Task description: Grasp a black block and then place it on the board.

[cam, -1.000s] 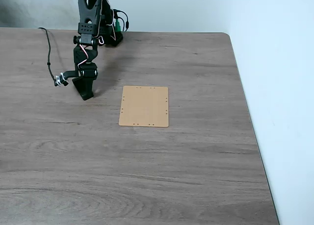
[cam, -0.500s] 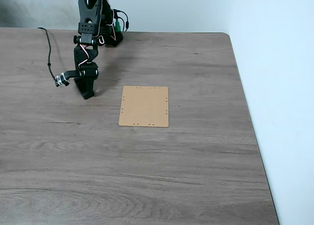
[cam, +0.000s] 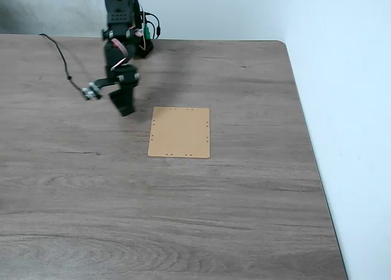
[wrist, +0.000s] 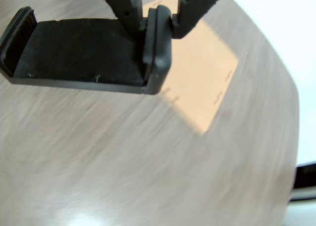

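While gripped, black block (wrist: 81, 51) within pincer (wrist: 158, 18)

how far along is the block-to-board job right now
Done: the grasp; in the wrist view the gripper is shut on the black block, which is off the table. In hand: the carry, with the gripper beside the board's left edge. Left: setting the block on the board, which is bare.

Gripper (wrist: 159, 18): clamped on the black block (wrist: 79, 51), above the tabletop (wrist: 123, 167).
Black block: left of the board (wrist: 200, 78), overlapping its edge in view.
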Robot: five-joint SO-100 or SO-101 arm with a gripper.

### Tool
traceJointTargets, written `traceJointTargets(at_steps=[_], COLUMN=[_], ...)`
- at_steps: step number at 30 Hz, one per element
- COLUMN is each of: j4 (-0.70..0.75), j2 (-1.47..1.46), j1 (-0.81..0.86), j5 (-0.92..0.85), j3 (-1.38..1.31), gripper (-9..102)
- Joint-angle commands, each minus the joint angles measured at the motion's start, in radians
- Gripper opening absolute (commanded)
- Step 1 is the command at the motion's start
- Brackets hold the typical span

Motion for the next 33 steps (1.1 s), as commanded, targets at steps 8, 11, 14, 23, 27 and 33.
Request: traceJointTargets(at_steps=[8, 11, 14, 23, 27, 33], j4=[0.052, 0.057, 0.055, -0.009, -0.046, -0.083], j2=[-0.215, -0.304, -0.367, -0.485, -0.526, -0.565], j1=[-0.27, -0.302, -0.327, -0.348, -0.356, -0.356], j5=[0.057, 0.067, 0.071, 0.078, 0.077, 0.072], j3=[-0.382, -0.474, -0.515, -0.526, -0.523, -0.523], gripper=[0, 0, 0, 0, 0, 0])
